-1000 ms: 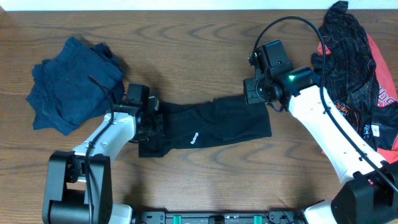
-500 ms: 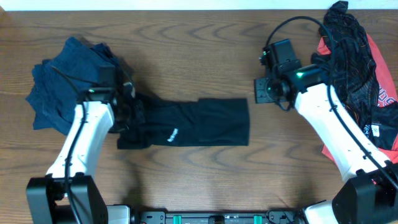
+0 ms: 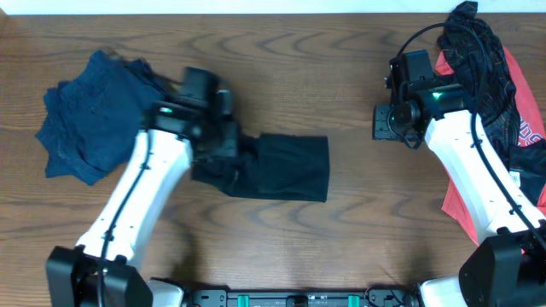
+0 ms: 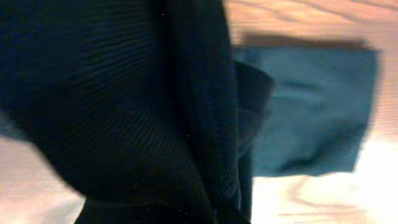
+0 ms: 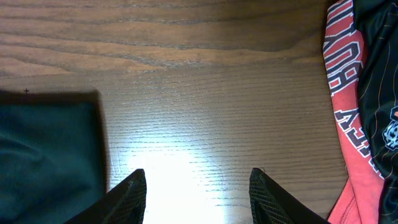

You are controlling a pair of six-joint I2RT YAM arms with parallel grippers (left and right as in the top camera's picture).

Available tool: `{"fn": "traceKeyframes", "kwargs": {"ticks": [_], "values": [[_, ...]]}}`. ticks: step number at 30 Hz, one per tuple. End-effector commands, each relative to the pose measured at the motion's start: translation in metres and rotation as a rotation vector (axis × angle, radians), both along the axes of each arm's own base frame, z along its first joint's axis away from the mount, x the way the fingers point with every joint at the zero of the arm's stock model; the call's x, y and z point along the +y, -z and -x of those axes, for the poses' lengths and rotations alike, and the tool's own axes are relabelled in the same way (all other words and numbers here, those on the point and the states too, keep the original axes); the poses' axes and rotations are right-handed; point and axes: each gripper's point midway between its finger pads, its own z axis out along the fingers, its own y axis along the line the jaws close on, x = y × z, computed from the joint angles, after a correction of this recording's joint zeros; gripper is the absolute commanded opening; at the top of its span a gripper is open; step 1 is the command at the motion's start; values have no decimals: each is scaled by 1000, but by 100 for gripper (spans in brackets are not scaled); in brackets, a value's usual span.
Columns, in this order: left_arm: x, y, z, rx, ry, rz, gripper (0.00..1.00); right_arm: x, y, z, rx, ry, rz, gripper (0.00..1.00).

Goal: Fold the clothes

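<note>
The black T-shirt (image 3: 286, 169) lies mid-table, folded narrow. Its left end is lifted and bunched under my left gripper (image 3: 223, 141), which is shut on it. In the left wrist view black cloth (image 4: 124, 106) fills the left side and hides the fingers, with the flat part of the shirt (image 4: 317, 112) beyond. My right gripper (image 3: 381, 122) hangs open over bare wood, to the right of the shirt and apart from it. Its fingertips (image 5: 132, 194) hold nothing, and the shirt's edge (image 5: 50, 155) shows at the left.
A pile of dark blue clothes (image 3: 94, 115) sits at the left. A black shirt (image 3: 478, 68) lies over a red printed one (image 3: 525, 128) at the right edge, and the red one (image 5: 348, 93) also shows in the right wrist view. Bare wood (image 3: 358, 213) surrounds the T-shirt.
My left gripper has carried the T-shirt's left end up and to the right, so the shirt covers less table. My right gripper has drawn away from the shirt's right end, to the right.
</note>
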Motion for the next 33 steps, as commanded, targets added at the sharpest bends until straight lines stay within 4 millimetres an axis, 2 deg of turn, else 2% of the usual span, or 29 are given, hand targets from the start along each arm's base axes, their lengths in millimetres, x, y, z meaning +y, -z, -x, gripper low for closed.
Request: {"fn": "traceKeyframes", "kwargs": {"ticks": [1, 5, 9, 12, 16, 21, 23, 24, 25, 28, 29, 31, 33], "values": [[-33, 8, 2, 4, 79, 1, 6, -4, 0, 0, 2, 25, 5, 52], [-67, 28, 5, 30, 118, 8, 6, -4, 0, 1, 10, 25, 6, 52], [-90, 43, 9, 40, 170, 5, 6, -4, 1, 2, 14, 24, 4, 51], [-104, 47, 12, 30, 205, 10, 6, -4, 1, 2, 14, 24, 4, 51], [-117, 45, 12, 3, 229, 25, 6, -4, 1, 2, 14, 24, 4, 51], [-120, 44, 13, 7, 209, 35, 7, -4, 1, 2, 14, 24, 4, 52], [-125, 43, 14, 18, 198, 67, 17, -4, 1, 2, 14, 24, 4, 52], [-132, 40, 17, 29, 213, 109, 27, -4, 1, 2, 14, 24, 4, 51], [-142, 36, 20, 41, 234, 165, 29, -4, 1, 2, 14, 24, 4, 52], [-174, 8, 33, 53, 347, 377, 32, -4, 0, 2, 13, 24, 4, 51], [-178, -3, 34, 33, 384, 417, 33, -4, 0, 2, 13, 24, 3, 52], [-174, -25, 30, -36, 415, 438, 34, -4, 0, 2, 13, 23, 3, 52], [-159, -47, 22, -117, 410, 441, 34, 0, 1, 3, 17, 9, -15, 52]]}}
